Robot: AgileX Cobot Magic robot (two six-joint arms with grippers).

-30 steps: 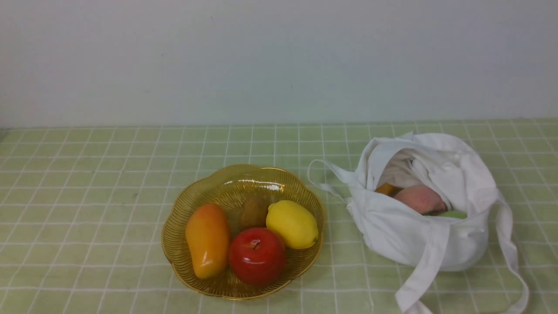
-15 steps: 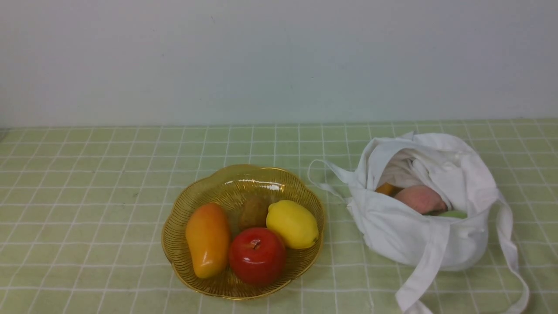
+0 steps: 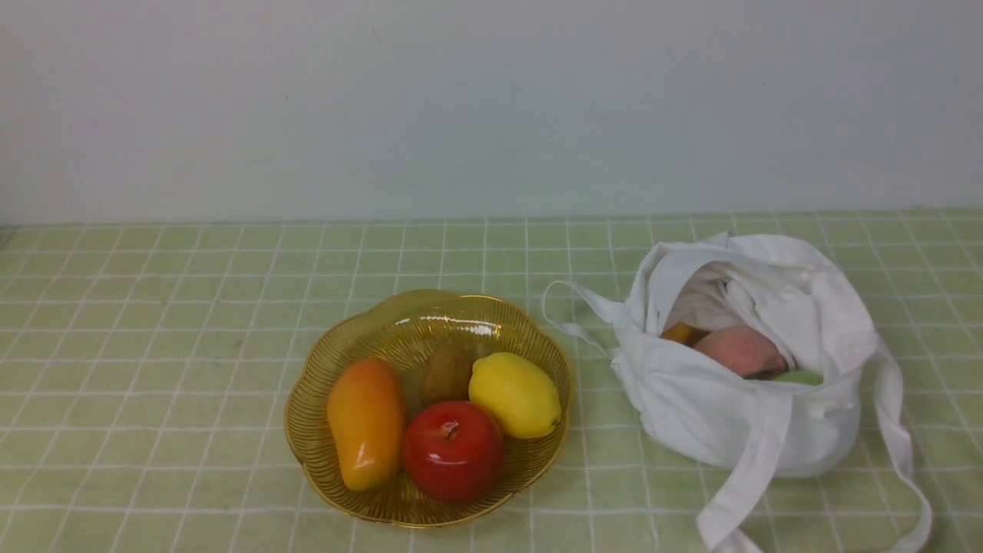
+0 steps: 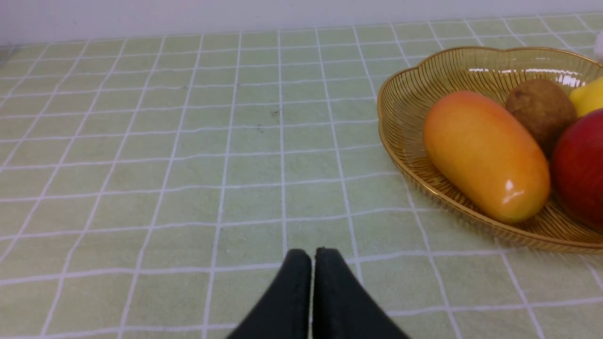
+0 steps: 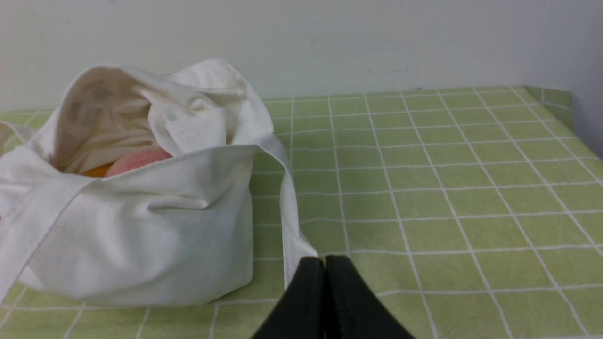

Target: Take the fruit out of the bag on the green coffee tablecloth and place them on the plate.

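Observation:
The white cloth bag (image 3: 745,415) sits open on the green checked tablecloth (image 3: 153,346) at the right. Inside it show a pinkish peach (image 3: 739,350), a small orange fruit (image 3: 680,332) and a pale green fruit (image 3: 799,377). The amber scalloped plate (image 3: 384,326) at the centre holds a yellow lemon (image 3: 514,394), a red apple (image 3: 453,451), an orange mango (image 3: 365,422) and a brown kiwi (image 3: 447,372). Neither gripper shows in the front view. My left gripper (image 4: 313,256) is shut and empty over cloth beside the plate (image 4: 405,108). My right gripper (image 5: 324,263) is shut and empty beside the bag (image 5: 141,226).
The bag's long strap handles (image 3: 898,453) trail over the cloth toward the front edge, one strap (image 5: 287,202) lying close to my right gripper. A pale wall stands behind the table. The table's right edge (image 5: 565,108) shows in the right wrist view.

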